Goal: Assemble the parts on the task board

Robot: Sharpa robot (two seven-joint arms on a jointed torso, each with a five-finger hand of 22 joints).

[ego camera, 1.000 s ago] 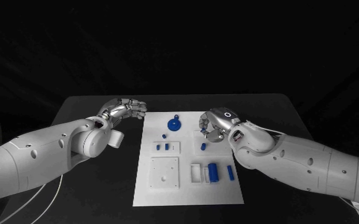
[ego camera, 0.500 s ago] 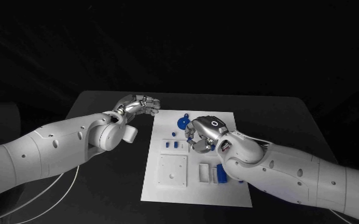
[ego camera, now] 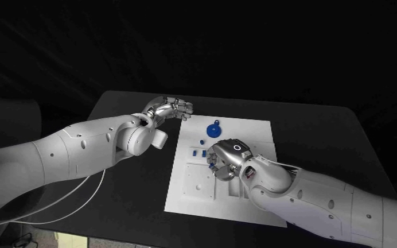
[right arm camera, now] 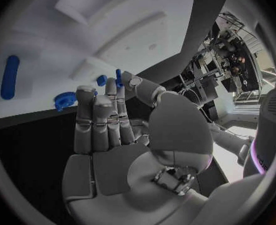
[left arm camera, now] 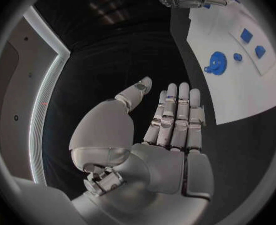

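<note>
Right hand (ego camera: pixel 225 157) hides task board (ego camera: pixel 248 139) middle.

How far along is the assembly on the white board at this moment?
Early, it seems. Nothing looks assembled: the blue gear and small blue pieces lie loose on the board. In hand: the right hand hovers over the board's middle, fingers closed on a small blue piece. The left hand waits over the black table, off the board. Practically all the placing remains.

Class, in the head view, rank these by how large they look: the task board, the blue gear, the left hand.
1. task board
2. left hand
3. blue gear
</note>
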